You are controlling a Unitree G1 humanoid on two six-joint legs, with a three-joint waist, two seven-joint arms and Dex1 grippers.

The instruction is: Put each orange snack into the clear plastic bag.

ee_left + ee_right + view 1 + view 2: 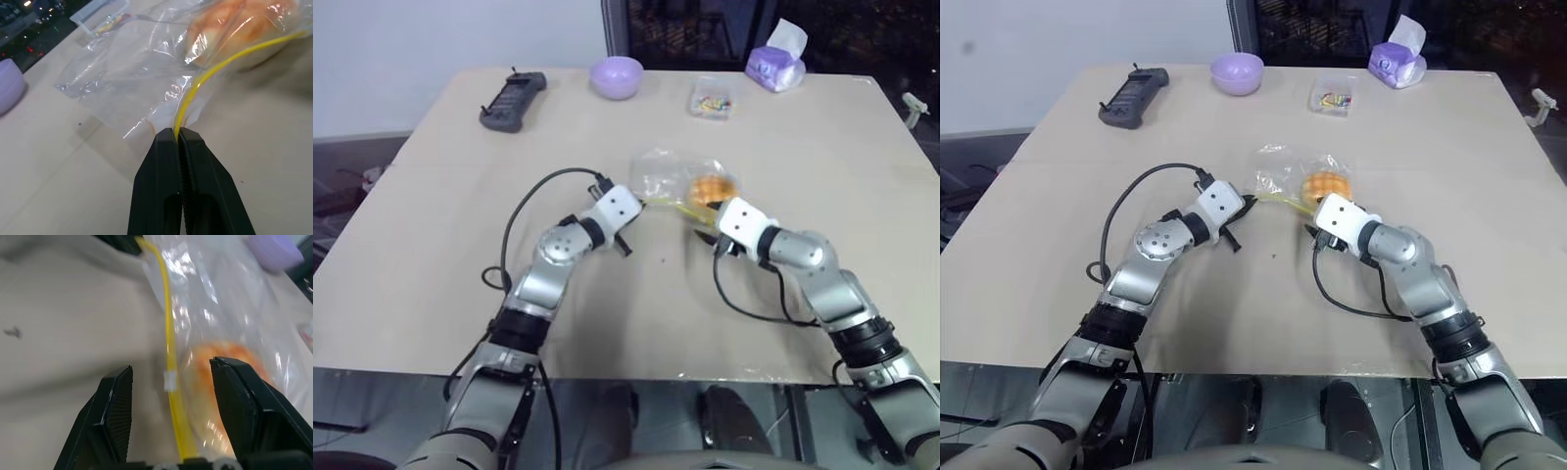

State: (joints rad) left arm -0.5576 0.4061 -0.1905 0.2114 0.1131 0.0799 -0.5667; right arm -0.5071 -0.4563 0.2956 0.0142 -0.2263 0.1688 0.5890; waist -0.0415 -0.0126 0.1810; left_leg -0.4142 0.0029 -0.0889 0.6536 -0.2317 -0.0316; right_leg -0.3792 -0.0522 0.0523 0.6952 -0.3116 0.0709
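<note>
A pale worktop [431,255] seen from above. At its far edge, from ten to one o'clock, sit a black handheld controller [513,100], a lilac bowl [616,76], a small clear box [713,99] and a purple tissue pack [776,65]. Near the centre, the left gripper [177,134] is clamped on the yellow zip strip [205,78] of the clear plastic bag [677,180]. The orange snack [710,188] lies inside the bag. At the bag's four o'clock side, the right gripper [171,377] stands wide, straddling the strip.
</note>
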